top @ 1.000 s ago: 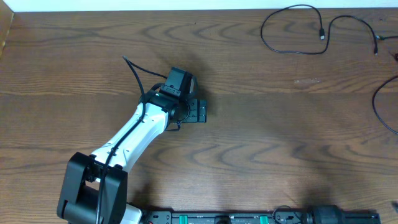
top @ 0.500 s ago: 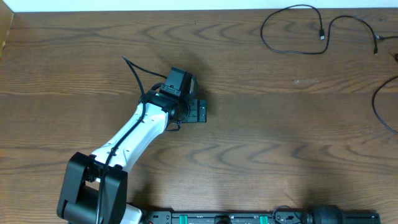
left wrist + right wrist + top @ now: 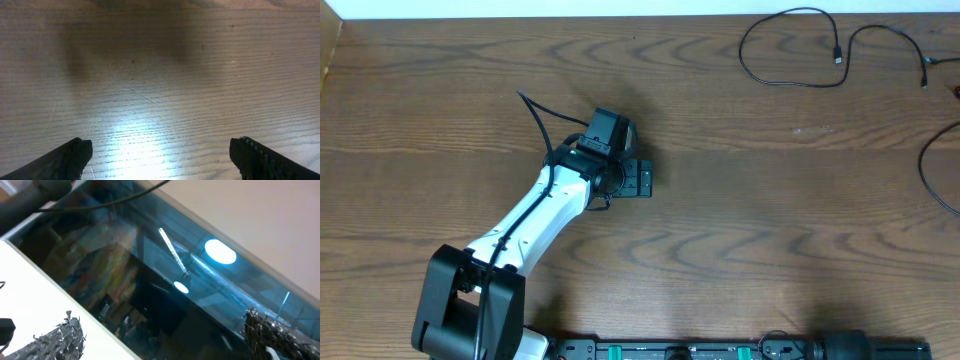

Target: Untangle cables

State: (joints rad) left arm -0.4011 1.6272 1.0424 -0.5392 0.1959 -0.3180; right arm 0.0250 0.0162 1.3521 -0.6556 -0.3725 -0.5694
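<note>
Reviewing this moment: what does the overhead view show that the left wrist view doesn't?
Only overhead: the cables lying at the table's far right corner, well away from the left arm, which reaches out over bare wood. Only left wrist: the left claw close up, open wide and empty, plus glare on the wood. Both: the wooden table under that claw.

Overhead view, one second on: I found no change to report. My left arm [image 3: 545,210] held the same pose over the counter [image 3: 770,220], my left gripper [image 3: 645,180] had not shifted from its spot, and the cables [image 3: 790,50] at the far right lay in the same loops. Nothing had come or gone.
</note>
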